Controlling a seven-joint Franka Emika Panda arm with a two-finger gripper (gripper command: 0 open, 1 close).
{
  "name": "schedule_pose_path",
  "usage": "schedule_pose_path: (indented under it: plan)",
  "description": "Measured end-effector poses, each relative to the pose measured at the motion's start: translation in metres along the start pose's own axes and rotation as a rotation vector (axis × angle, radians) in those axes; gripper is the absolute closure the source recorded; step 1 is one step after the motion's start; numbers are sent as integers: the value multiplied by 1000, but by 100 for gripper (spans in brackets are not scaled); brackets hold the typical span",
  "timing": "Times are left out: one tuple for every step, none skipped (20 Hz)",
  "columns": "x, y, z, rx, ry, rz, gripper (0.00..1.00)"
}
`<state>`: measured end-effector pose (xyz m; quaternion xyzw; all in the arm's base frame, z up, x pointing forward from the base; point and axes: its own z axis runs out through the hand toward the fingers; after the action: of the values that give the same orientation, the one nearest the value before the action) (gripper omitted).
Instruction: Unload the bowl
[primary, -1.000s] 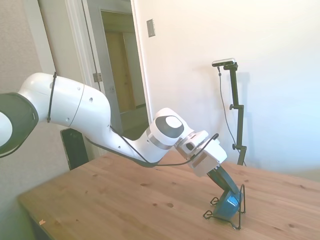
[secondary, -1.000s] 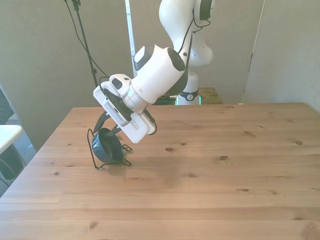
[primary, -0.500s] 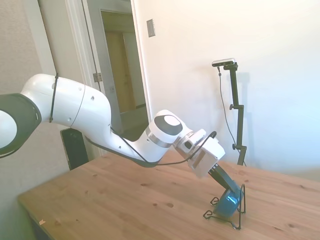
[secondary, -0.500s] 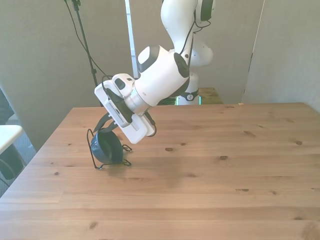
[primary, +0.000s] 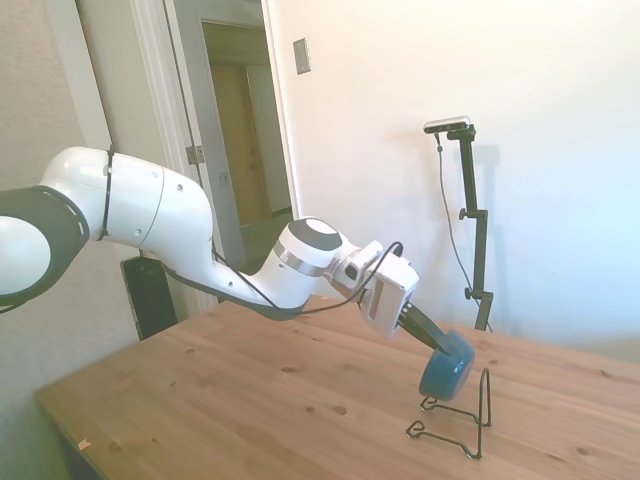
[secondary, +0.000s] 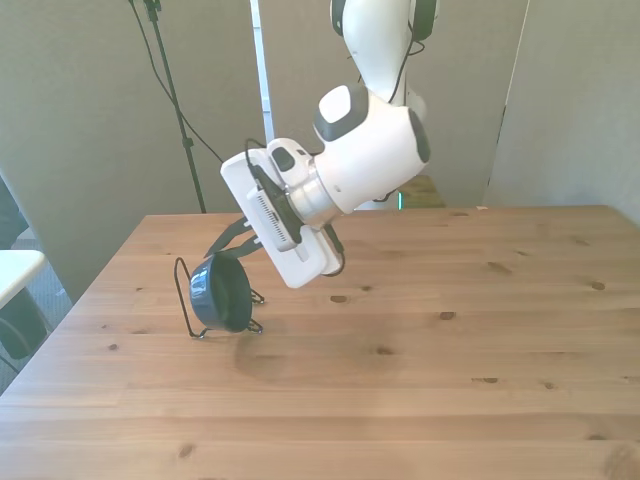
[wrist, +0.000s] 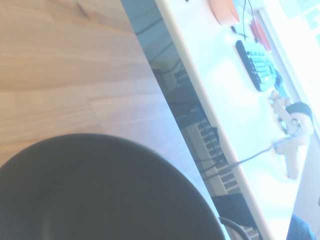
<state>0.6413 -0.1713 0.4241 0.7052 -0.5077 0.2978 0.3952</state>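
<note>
**Blue bowl held in the air above its wire stand**

Side and front views. The white Franka arm's two-finger gripper (primary: 436, 344) points down at a slant, and its dark fingers (primary: 424, 328) are pinched on the rim of the small, round, glossy blue bowl (primary: 446, 367). The bowl hangs at the fingertips, tipped on edge, clear of the pale wooden table (primary: 240, 400). In the side view its glossy outside is toward the camera; in the front view its darker teal-blue inside (secondary: 222, 292) is seen, opening toward the front view's right.

Directly below the gripper stands the thin black wire stand (primary: 463, 418), resting on the table. In the side view the bowl's lower edge is level with the stand's upright loop and just beside it; whether the two touch cannot be told from these views. In the front view the stand's upright loop (secondary: 184, 296) shows on the side of the bowl away from the gripper's white body, and its feet (secondary: 252, 326) show under the bowl.

Wrist view. The bowl's dark rim and inside (wrist: 100, 195) fill the part nearest the camera, out of focus. Beyond it lies the table's wood grain (wrist: 60, 75), and past the table's edge a white desk (wrist: 225, 100) carrying a keyboard (wrist: 256, 65).
</note>
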Motion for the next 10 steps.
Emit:
schedule_pose_path:
  plan:
    - [-3,-4,-15,25,0,4,100]
    - [-6,-6,-29,51,-5,9,100]
    - [-9,-6,-42,78,-19,14,100]
    - [-14,-5,-53,110,-45,18,100]
    - [-20,-3,-62,147,-82,24,100]
    - [-27,0,-69,179,-120,29,100]
    - [-34,4,-73,209,-160,33,100]
    - [-42,7,-75,236,-197,35,100]
    - [-50,10,-77,262,-235,37,100]
    - [-57,13,-79,291,-275,37,100]
